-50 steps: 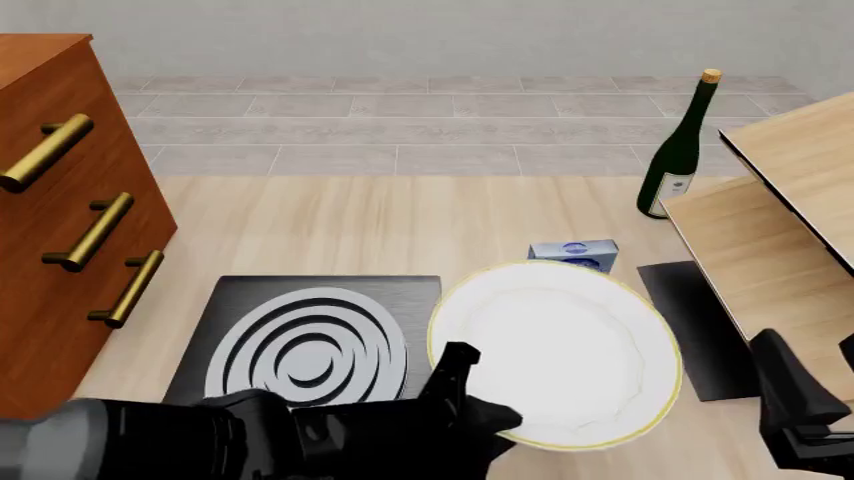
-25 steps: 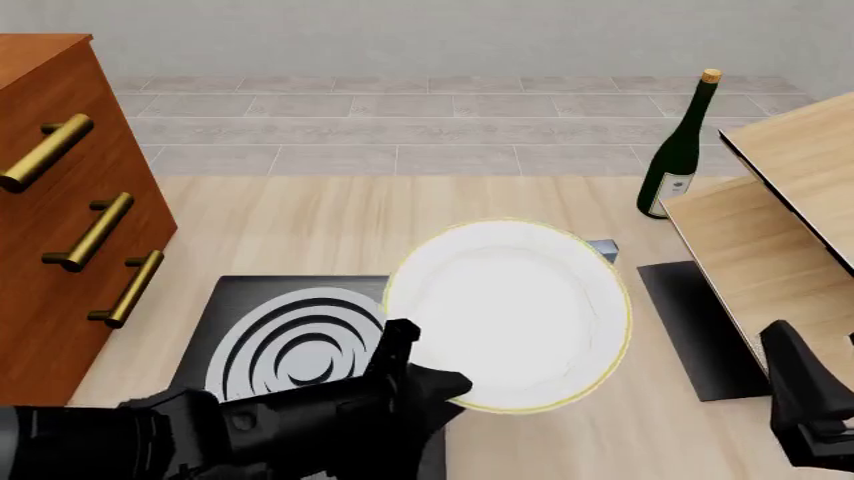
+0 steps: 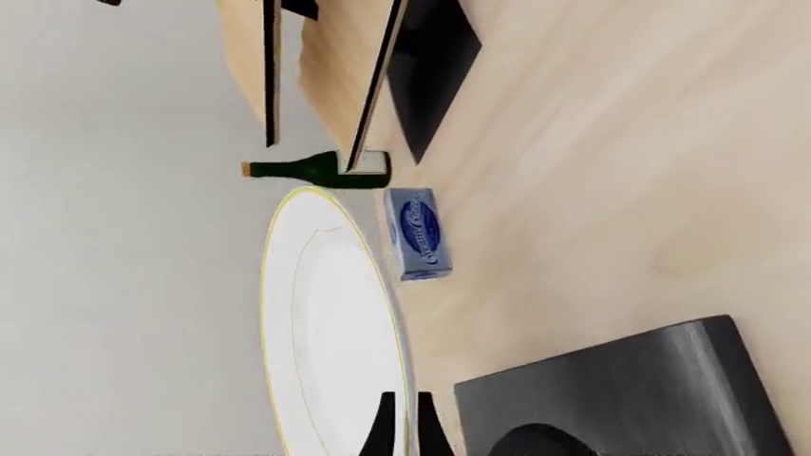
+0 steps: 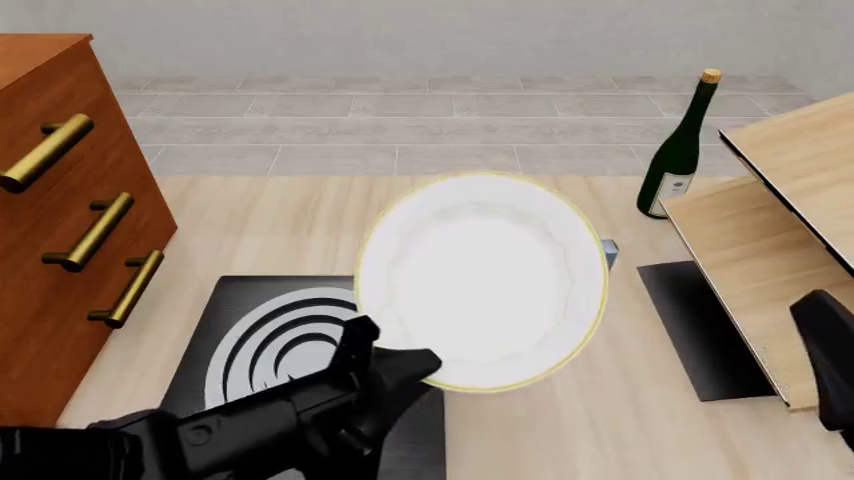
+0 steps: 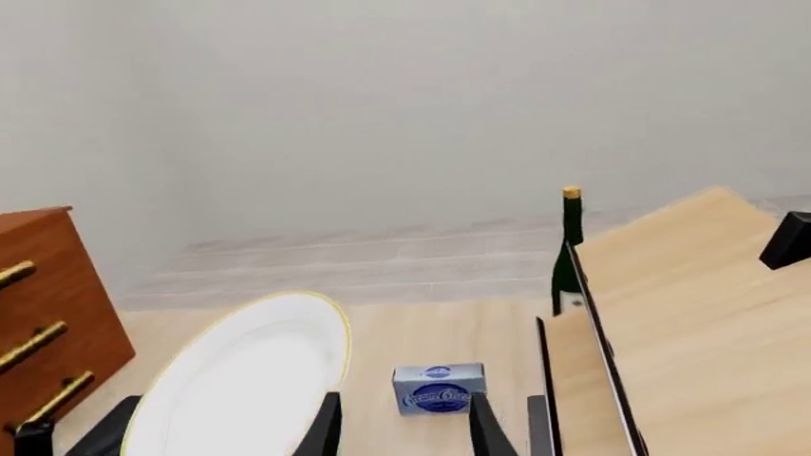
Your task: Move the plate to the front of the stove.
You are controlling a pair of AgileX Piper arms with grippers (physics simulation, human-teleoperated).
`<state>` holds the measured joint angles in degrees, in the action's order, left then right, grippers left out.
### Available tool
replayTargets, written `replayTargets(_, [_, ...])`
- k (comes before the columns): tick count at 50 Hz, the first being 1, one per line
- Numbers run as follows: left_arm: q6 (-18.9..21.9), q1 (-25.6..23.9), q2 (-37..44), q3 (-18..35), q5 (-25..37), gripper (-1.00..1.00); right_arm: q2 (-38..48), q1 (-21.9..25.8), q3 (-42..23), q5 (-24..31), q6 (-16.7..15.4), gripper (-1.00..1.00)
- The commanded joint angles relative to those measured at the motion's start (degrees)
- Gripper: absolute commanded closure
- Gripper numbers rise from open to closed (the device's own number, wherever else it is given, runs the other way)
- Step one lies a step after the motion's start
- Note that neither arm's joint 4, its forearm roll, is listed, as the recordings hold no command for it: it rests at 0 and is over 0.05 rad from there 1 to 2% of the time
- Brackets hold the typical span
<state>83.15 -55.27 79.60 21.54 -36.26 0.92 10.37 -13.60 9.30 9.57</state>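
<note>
The large white plate (image 4: 481, 280) with its thin gold rim is lifted off the table and tilted, hanging over the right edge of the stove (image 4: 287, 345). The stove is a black slab with grey rings. My left gripper (image 4: 400, 363) is shut on the plate's near-left rim. In the left wrist view its fingertips (image 3: 386, 418) pinch the plate (image 3: 327, 323) edge-on beside the stove (image 3: 633, 394). My right gripper (image 5: 405, 407) is open and empty, low at the right; only a dark part of that arm (image 4: 830, 350) shows in the front view.
A small blue box (image 5: 438, 387) lies behind the plate. A green wine bottle (image 4: 678, 150) stands far right beside stacked wooden boards (image 4: 767, 240). A plain black mat (image 4: 694, 320) lies under the boards' edge. A wooden dresser (image 4: 67, 220) with brass handles fills the left.
The left gripper has raised the plate and carried it left and away, from beside the stove to over its right edge, tilting it more. The right arm has drawn back to the right.
</note>
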Motion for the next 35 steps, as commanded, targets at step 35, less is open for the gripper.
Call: replayTargets(35, [3.69, -1.68, -5.28, 0.08, -2.16, 1.00, 13.71, 9.63, -3.38, -7.00, 14.68, -1.00])
